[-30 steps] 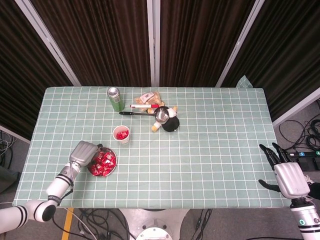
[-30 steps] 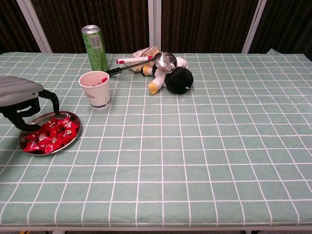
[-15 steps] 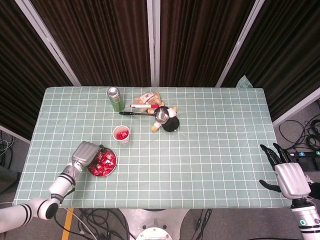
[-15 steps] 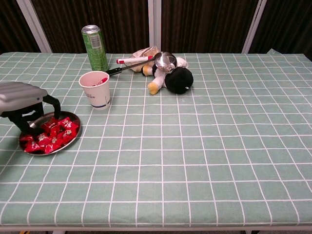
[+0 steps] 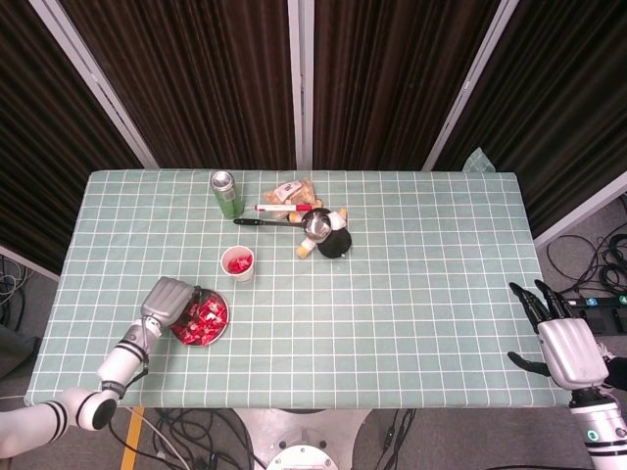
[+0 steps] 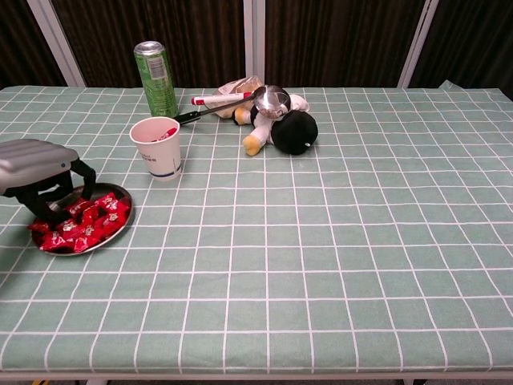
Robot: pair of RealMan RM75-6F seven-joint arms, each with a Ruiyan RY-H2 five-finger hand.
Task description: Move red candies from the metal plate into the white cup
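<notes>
Reaching down over the near-left part of the worktop (image 6: 337, 241), your left hand (image 6: 36, 164) had its fingers (image 6: 50, 202) curled down into the pile of red candies (image 6: 80, 224) on the metal plate (image 6: 119, 220). The fingertips were buried among the wrappers, so I could not tell whether they had closed on a candy or were only touching the heap. From the head view the same left hand (image 5: 167, 301) covered the plate's left edge, with the metal plate (image 5: 223, 328) and red candies (image 5: 206, 318) showing to its right.

Just beyond the plate stood the white cup (image 6: 157, 147), upright and apart from it, with some red showing inside at its rim. Further back stood a green can (image 6: 156, 79), upright. To its right lay a red-and-white marker (image 6: 218, 99), a crumpled snack wrapper (image 6: 236, 86), a metal ladle (image 6: 271, 99) with a black handle, and a black-and-white plush toy (image 6: 290, 128) on its side, the ladle's bowl resting against the toy.

Your right hand (image 5: 563, 343) hung off the worktop's near-right corner, fingers spread and holding nothing.
</notes>
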